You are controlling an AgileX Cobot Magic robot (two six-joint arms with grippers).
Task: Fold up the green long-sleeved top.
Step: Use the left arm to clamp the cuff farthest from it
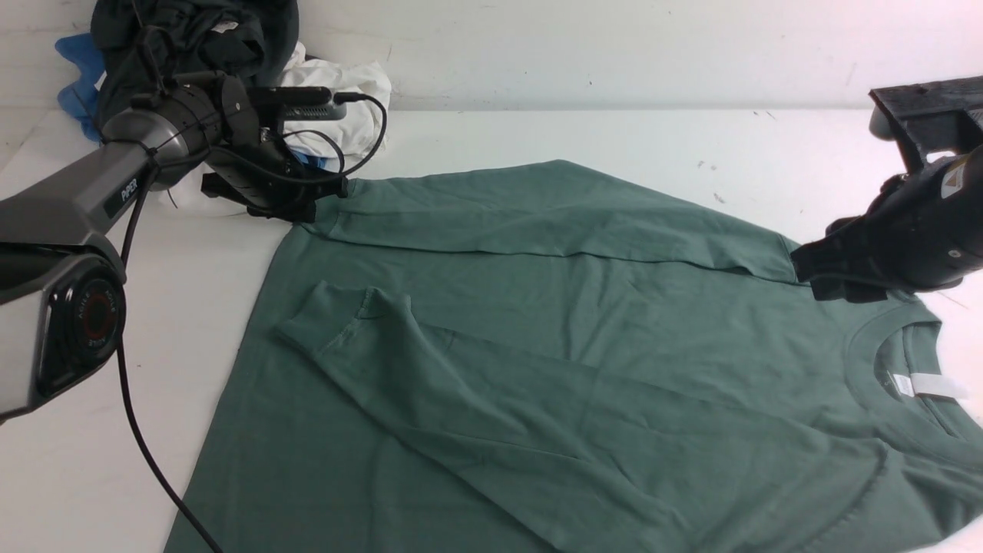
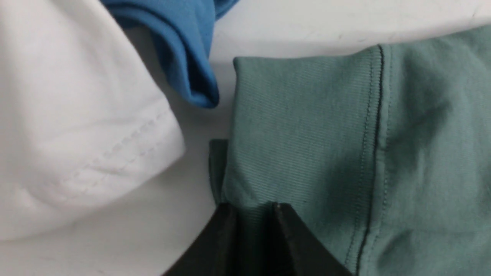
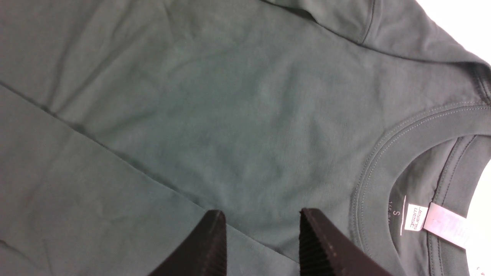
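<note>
- Well, the green long-sleeved top [image 1: 537,346] lies spread on the white table [image 1: 614,130], with its neck toward the robot's right and both sleeves folded across the body.
- At the far left corner, the left gripper [image 2: 251,209] is closing on the ribbed cuff [image 2: 299,126] of the far sleeve.
- By the far shoulder, the right gripper [image 3: 261,218] sits over the cloth near the collar's white label [image 1: 933,385], jaws apart.
- Just beside that cuff, a white garment [image 1: 345,81], a blue garment [image 1: 77,84] and a dark garment [image 1: 192,31] are heaped.

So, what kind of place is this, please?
Probably a robot lab workbench, not a home: a white table against a plain wall, the left arm and right arm at the green top, and a heap of other clothes behind.
</note>
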